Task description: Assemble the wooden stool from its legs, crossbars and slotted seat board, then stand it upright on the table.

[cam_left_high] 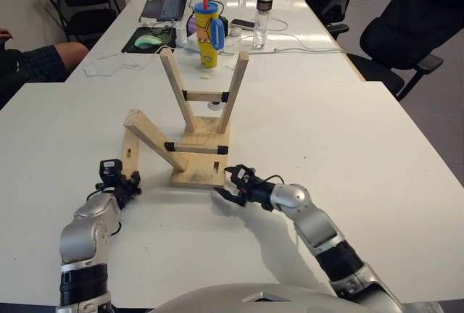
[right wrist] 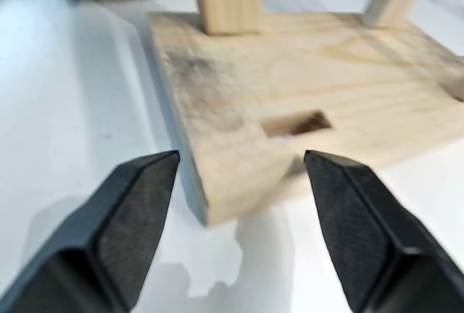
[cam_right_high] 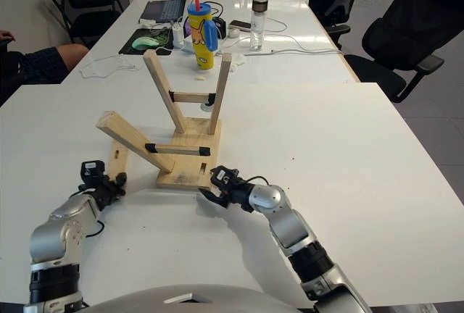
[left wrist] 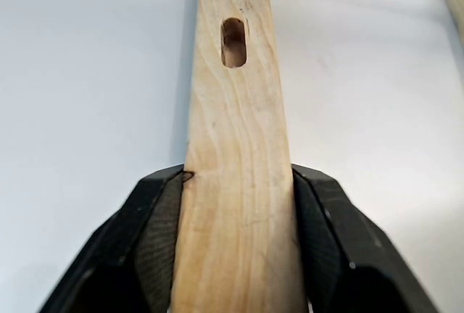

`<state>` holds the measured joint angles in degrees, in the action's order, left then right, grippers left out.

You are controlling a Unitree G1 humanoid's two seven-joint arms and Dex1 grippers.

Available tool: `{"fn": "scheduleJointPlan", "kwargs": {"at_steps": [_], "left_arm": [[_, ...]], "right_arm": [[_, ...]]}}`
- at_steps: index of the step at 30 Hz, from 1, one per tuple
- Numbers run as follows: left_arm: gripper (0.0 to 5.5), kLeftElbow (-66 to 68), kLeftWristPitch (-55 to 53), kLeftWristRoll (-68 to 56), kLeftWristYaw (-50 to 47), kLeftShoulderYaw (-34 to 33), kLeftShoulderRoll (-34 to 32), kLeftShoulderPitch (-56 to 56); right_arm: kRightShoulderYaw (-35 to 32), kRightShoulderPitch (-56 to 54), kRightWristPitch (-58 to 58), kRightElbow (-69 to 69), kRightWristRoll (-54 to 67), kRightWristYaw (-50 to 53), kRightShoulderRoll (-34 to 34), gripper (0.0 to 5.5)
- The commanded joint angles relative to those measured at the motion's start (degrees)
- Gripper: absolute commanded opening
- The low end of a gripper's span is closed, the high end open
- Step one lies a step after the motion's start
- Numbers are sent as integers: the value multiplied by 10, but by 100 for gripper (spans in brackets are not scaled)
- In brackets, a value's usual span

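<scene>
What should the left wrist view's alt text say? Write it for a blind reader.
The left gripper is shut on the end of a wooden leg, black fingers pressed against both sides. The leg runs away over the white table, with an oval slot farther along.

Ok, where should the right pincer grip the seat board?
Probably its near right corner, low from the robot's side: the seat board lies flat, legs stand farther in, and that corner by the empty slot is bare. The open right pincer straddles it.
</scene>
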<state>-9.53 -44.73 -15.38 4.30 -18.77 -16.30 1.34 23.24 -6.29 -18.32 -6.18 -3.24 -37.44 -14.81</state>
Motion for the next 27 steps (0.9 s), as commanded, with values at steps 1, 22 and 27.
{"fn": "scheduleJointPlan", "kwargs": {"at_steps": [1, 22, 27], "left_arm": [[203, 31, 117, -39, 37, -67, -54, 155], [203, -193, -142, -670, 165, 85, -106, 348], [203, -195, -142, -672, 191, 141, -95, 254]], "right_arm": [[-59, 38, -32, -98, 66, -15, -26, 319], [-431, -30, -338, -103, 601, -122, -156, 319], [-502, -25, -437, -41, 758, -160, -207, 385]]}}
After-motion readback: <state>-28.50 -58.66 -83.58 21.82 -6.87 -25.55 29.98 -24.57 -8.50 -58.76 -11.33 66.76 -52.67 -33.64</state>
